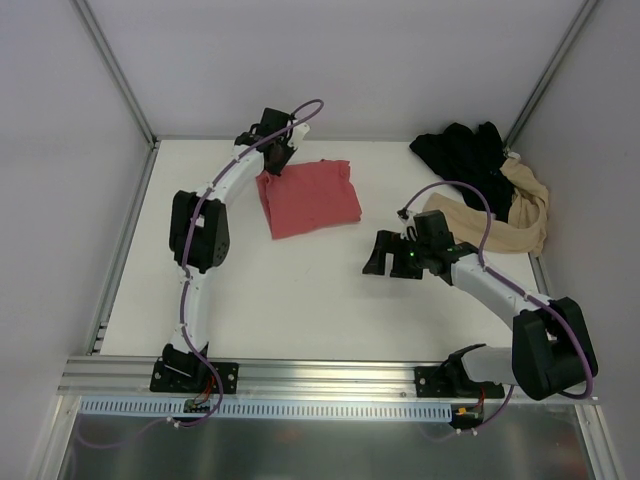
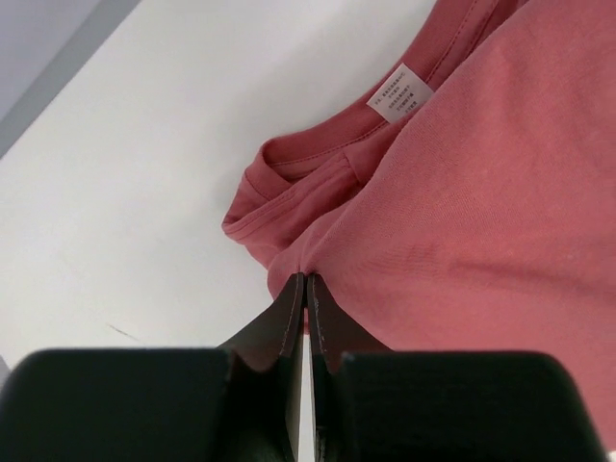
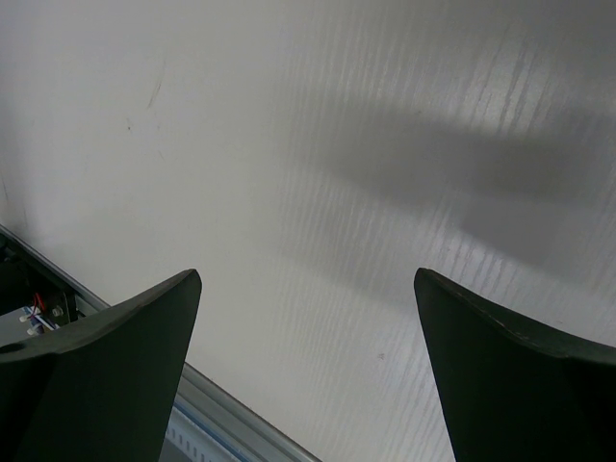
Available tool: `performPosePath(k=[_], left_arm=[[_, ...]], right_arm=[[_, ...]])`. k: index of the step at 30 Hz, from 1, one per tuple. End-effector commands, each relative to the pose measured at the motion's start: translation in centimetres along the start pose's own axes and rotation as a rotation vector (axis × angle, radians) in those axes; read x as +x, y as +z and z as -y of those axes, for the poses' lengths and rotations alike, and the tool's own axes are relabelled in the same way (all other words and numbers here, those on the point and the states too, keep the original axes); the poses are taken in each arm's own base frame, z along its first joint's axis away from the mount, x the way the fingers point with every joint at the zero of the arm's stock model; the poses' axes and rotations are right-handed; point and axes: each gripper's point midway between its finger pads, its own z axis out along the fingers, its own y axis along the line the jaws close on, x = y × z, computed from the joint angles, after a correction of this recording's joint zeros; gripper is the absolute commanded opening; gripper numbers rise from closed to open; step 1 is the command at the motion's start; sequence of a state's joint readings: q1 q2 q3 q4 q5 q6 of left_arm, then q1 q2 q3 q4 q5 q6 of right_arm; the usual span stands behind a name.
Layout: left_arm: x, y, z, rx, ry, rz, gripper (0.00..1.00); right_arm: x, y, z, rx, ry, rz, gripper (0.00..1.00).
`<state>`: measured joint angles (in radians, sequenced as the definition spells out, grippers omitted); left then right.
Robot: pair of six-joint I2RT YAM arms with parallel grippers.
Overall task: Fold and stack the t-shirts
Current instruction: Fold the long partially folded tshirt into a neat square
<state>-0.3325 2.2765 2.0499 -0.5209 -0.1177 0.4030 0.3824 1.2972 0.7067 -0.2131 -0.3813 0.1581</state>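
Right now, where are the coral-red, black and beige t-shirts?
coral-red t-shirt (image 1: 310, 198): top external view, middle of the folded cloth.
black t-shirt (image 1: 462, 155): top external view, middle of the heap.
beige t-shirt (image 1: 530, 215): top external view, its right-hand folds.

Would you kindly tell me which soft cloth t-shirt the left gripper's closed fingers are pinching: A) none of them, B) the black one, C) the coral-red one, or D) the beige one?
C: in the left wrist view the left gripper is shut, with its tips meeting on a puckered edge of the coral-red t-shirt.
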Motion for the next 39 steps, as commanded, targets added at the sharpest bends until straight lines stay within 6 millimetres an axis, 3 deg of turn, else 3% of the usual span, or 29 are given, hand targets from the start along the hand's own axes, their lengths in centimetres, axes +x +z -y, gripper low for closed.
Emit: performPosePath(k=[1,11,18,21,22,23,24,30,33,34,35,36,38,39], left_arm=[[-2.9,-4.9,-2.7,-0.072,-0.024,0.085,0.0],[-2.4,-5.5,-3.6,-0.122,-0.009,0.059,0.0],[1.1,-1.6,-4.8,-0.212,-0.006,-0.077,0.05],[2.2,0.1,-5.0,-0.24,-0.029,-0.104,0.19],[2.8,0.6,-5.3,-0.261,-0.042,-0.118,0.46],[3.1,0.9,-5.5,-0.274,-0.044,-0.125,0.6],[3.2,1.3,-6.1,-0.313,-0.05,-0.123,0.95],[4.3,1.9,-9.1,-0.493,-0.096,-0.141,0.99],[4.1,0.0,-10.5,-0.602,-0.167,-0.107,0.99],[2.4,-2.9,-11.4,-0.623,-0.235,-0.025,0.98],[2.9,-2.6,-10.7,-0.604,-0.264,0.024,0.99],[1.0,-5.9,-11.4,-0.61,-0.323,0.121,0.99],[1.1,-7.3,-11.0,-0.592,-0.365,0.168,0.99],[-0.1,-9.5,-10.9,-0.568,-0.394,0.225,0.99]], right_arm=[[-1.8,-0.1,-1.4,-0.029,-0.023,0.05,0.99],[-1.6,-0.2,-1.6,-0.028,-0.029,0.047,1.0],[-1.2,-0.1,-1.3,-0.019,-0.036,0.033,1.0],[-1.0,0.0,-1.1,-0.013,-0.041,0.024,1.0],[-0.9,-0.1,-1.1,-0.012,-0.043,0.024,0.99],[-0.8,-0.1,-1.0,-0.011,-0.043,0.02,0.99],[-0.7,-0.1,-1.0,-0.013,-0.043,0.02,0.99],[-0.6,-0.6,-1.3,-0.024,-0.043,0.027,1.0],[-0.5,-1.0,-1.4,-0.029,-0.048,0.033,0.99],[-0.4,-1.0,-1.4,-0.028,-0.047,0.032,1.0],[-0.4,-1.1,-1.5,-0.03,-0.048,0.033,0.99],[-0.3,-1.2,-1.6,-0.033,-0.049,0.036,1.0],[-0.1,-1.3,-1.7,-0.04,-0.045,0.034,0.99],[-0.1,-1.4,-1.9,-0.045,-0.045,0.039,0.99]])
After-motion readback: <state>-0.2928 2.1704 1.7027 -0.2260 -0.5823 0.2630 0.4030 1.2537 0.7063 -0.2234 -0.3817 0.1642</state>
